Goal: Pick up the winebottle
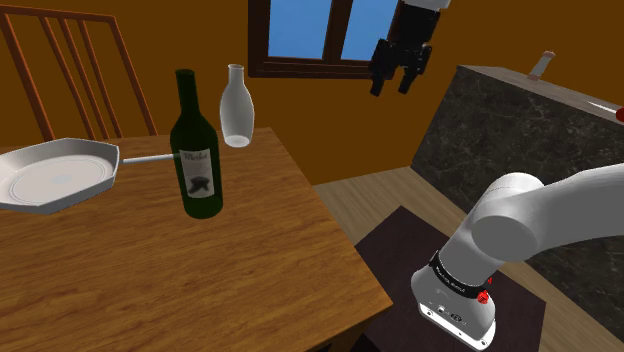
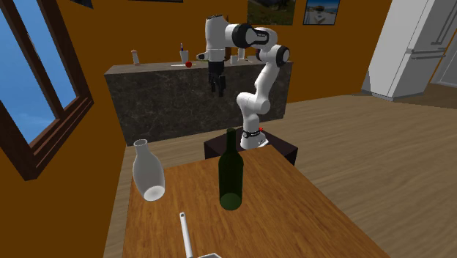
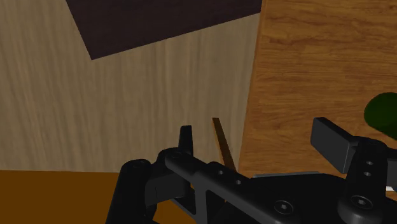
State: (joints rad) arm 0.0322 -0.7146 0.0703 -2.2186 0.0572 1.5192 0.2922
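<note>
The wine bottle is dark green with a pale label and stands upright on the wooden table. It also stands near the table's middle in the second exterior view. My gripper hangs high in the air, well off the table's side and far from the bottle, in front of the window. Its fingers are open with nothing between them. In the wrist view the gripper looks down at the floor beside the table edge, and a green sliver of the bottle shows past one finger.
A white vase stands just behind the bottle. A white pan lies at the shoulder view's left, its handle pointing toward the bottle. A chair stands behind the table. A dark stone counter stands near my dark stand.
</note>
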